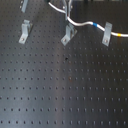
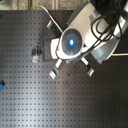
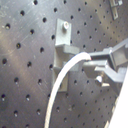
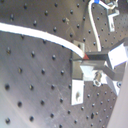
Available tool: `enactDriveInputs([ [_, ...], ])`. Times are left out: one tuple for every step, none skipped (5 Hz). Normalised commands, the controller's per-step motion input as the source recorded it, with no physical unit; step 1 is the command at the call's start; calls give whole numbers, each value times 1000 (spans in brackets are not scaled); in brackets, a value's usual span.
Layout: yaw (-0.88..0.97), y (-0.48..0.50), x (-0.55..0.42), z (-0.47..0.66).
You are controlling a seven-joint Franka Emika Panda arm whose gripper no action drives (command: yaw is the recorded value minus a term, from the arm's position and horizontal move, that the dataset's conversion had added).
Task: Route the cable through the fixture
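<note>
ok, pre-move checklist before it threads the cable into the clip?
1. Cable held in gripper: ok, a middle part of it sits between the fingers in both wrist views.
2. Fixture in sight: ok, the slanted clip is right beside the cable in the first wrist view.
3. Cable seated in the fixture: cannot tell.
4. Cable already through the far clip: ok, it passes that clip in the first exterior view.
5. Slack free of snags: cannot tell, the arm hides it in the second exterior view.

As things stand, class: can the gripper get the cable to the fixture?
Probably yes. The gripper holds the cable right beside the fixture in the first wrist view, with nothing visible between them.
</note>
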Motion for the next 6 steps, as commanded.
enactDriveInputs([
  [511,-162,-118,38],
  [31,-106,246,-52],
  [180,-229,455,-71],
  [386,-246,372,-42],
  [348,-115,-15,-1],
  [417,183,-165,-3],
])
